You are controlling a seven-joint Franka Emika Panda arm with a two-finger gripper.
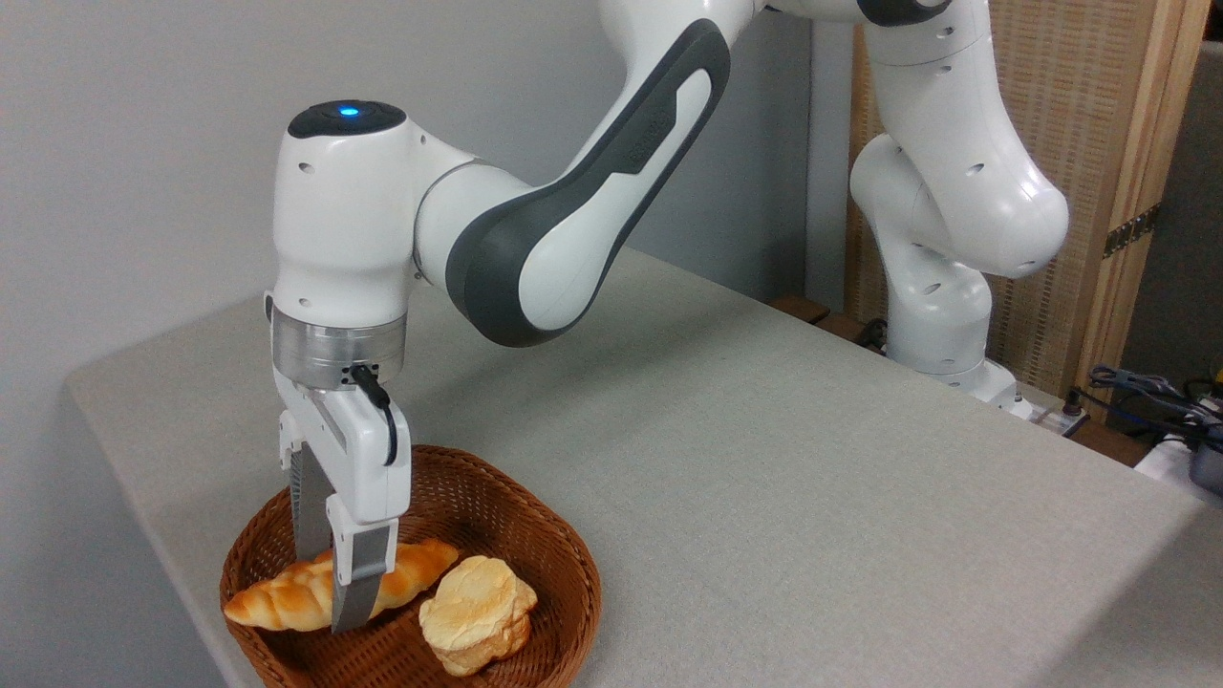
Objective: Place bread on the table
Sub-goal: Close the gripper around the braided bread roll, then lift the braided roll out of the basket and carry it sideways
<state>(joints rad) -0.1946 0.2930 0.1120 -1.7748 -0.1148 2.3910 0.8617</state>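
Where the frame's lower left corner lay nearest the camera, a brown wicker basket (pixel 535 573) sat on the table (pixel 812 478) near its front edge. Inside it, the bread (pixel 277 597), a glossy braided loaf, lay lengthwise beside a pale round bun (pixel 478 612). The gripper (pixel 330 583) pointed down at a tilt into the basket, its two fingers straddling the loaf's middle, one in front and one behind; whether they pressed the bread could not be told. Farther back, the white arm (pixel 535 248) rose toward the upper right, before a wooden screen (pixel 1099 143).
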